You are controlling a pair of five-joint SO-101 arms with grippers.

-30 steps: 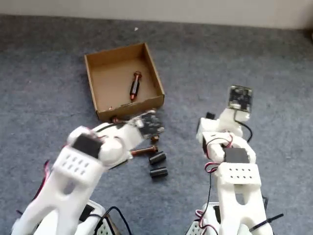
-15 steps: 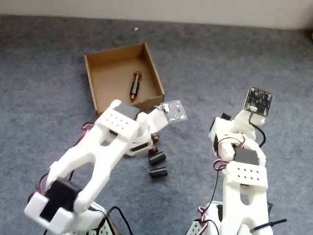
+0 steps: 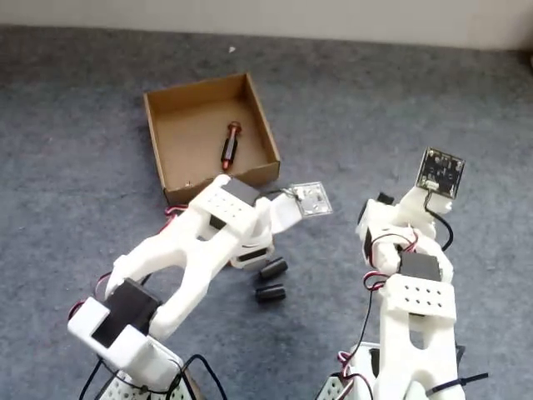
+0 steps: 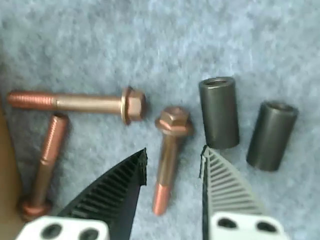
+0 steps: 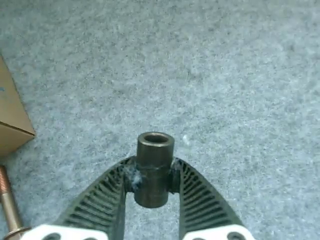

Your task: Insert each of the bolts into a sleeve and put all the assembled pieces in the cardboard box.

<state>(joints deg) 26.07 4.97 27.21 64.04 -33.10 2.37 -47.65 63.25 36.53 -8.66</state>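
Note:
Three copper bolts lie on the grey carpet by the cardboard box (image 3: 166,108). My left gripper (image 4: 174,150) hangs open just above one bolt (image 4: 173,121), a finger on each side of its shank. Two more bolts (image 4: 75,101) (image 4: 45,160) lie beside it. On the other side lie two loose black sleeves (image 4: 219,112) (image 4: 272,135), also seen in the high view (image 3: 271,268) (image 3: 270,292). My right gripper (image 5: 152,165) is shut on a third black sleeve (image 5: 155,145), held upright above bare carpet. One assembled bolt and sleeve (image 3: 231,143) lies in the box.
The left arm (image 3: 208,242) stretches over the bolts, just in front of the box's near wall. The right arm (image 3: 408,275) stands to the right, over open carpet. A box corner (image 5: 12,125) and a bolt (image 5: 7,200) show at the edge of the right wrist view.
The left arm has stretched forward and come down over the bolts, covering them in the high view. The right arm shifted slightly right, then held still.

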